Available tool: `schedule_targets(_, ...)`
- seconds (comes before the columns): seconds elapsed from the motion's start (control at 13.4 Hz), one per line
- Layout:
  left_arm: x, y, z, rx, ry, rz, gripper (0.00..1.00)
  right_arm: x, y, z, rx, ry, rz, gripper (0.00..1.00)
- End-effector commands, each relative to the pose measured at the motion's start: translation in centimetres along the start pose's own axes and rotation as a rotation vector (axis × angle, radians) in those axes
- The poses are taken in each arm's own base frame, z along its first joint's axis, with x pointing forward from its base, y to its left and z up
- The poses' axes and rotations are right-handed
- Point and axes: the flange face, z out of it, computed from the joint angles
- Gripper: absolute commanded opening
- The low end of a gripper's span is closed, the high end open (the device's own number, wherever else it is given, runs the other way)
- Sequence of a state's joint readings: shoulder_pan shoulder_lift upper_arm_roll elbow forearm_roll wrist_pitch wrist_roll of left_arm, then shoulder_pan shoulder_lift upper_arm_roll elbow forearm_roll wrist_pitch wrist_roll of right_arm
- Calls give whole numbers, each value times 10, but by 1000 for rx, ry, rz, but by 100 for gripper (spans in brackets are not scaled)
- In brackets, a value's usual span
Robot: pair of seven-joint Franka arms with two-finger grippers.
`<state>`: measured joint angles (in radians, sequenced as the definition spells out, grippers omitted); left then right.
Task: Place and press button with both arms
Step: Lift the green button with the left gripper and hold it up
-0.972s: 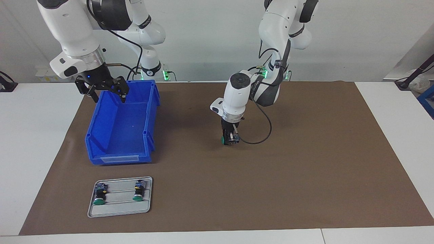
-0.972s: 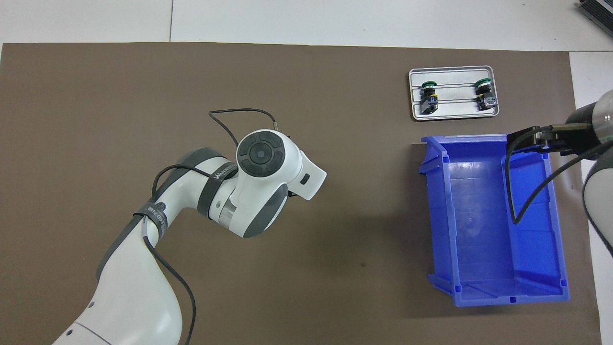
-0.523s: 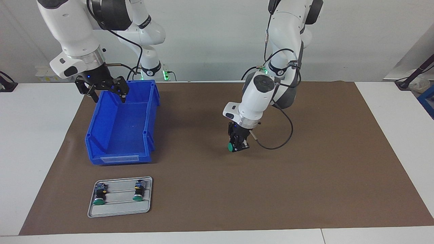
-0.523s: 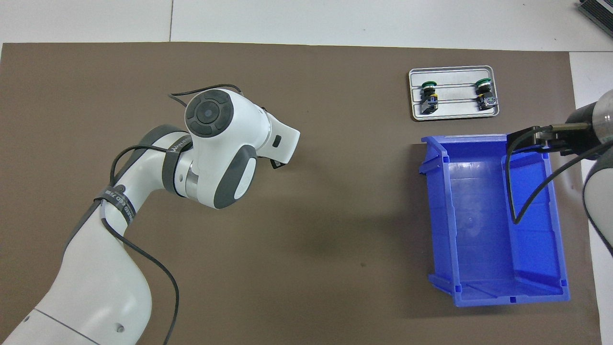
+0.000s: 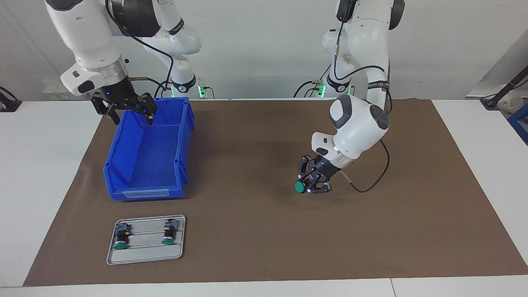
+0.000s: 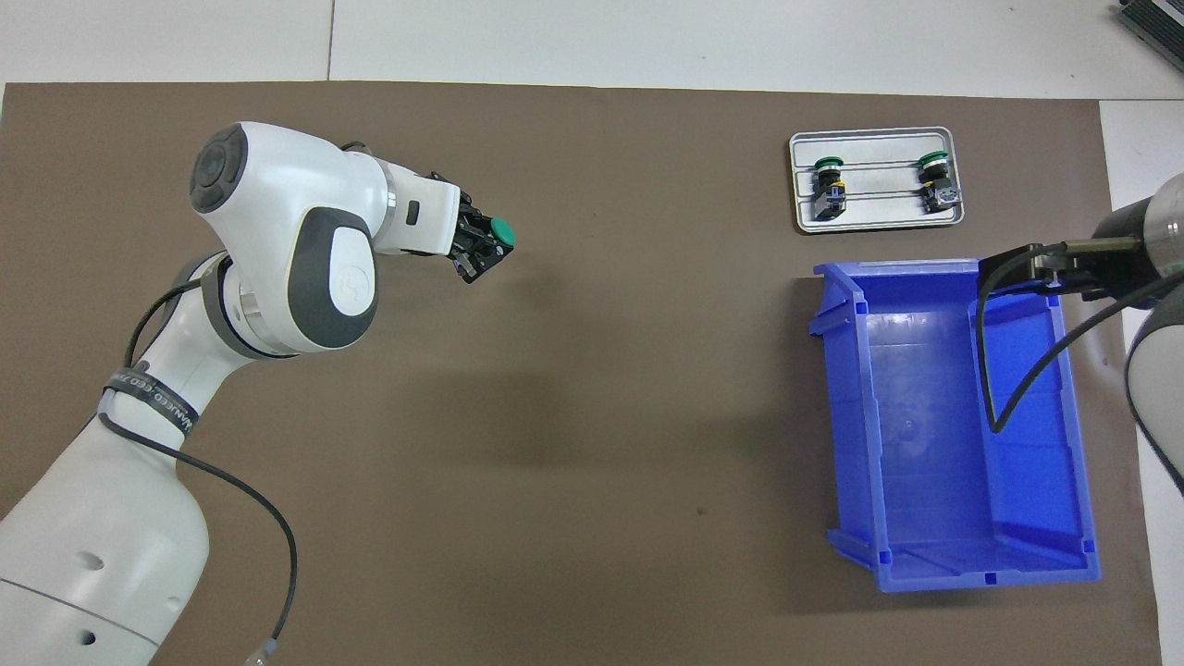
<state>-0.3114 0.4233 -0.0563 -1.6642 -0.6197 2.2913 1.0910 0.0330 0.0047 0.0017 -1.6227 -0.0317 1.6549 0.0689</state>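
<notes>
1. Brown matting (image 5: 371, 231) covers the white surface (image 5: 45, 173).
2. A button (image 5: 300, 187) is gripped by the left end effector (image 5: 310, 184) in the air over bare mat toward the left arm's end.
3. Its long axis is tilted, the green cap pointing away from the robots and toward the right arm's end.
4. The right end effector (image 5: 131, 115) is held open over a blue bin (image 5: 123, 165), at the end farther from the robots.
5. Two more buttons (image 5: 121, 238) (image 5: 168, 234) are laid on a grey tray (image 5: 144, 255), caps pointing away from the robots.
</notes>
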Motion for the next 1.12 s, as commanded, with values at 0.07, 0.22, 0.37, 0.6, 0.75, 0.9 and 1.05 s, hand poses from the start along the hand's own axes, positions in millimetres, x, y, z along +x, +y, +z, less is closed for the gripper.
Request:
schedule_targets(0.07,-28,-11,-8,-5,103,-49,0,-2,0,0,17,-9,-17,100)
schedule_targets(0.22,-48,-29,-18,-1,135,-41,1,-2,0,0,17,-9,-17,100)
schedule_targets(0.37,-69,-35,-22,-11,150,-56,1,-2,1,0,17,-9,-16,100)
schedule_targets(0.6,-85,-34,-22,-18,173,-48,0,-2,1,0,17,-9,-16,100)
schedule_targets(0.75,-89,-33,-22,-22,177,-52,0,-2,1,0,16,-9,-16,100)
schedule_targets(0.9,-88,-29,-22,-30,218,-61,0,-2,1,0,17,-9,-16,100)
schedule_targets(1.05,-93,-28,-23,-35,268,-83,0,-2,0,0,17,-9,-17,100)
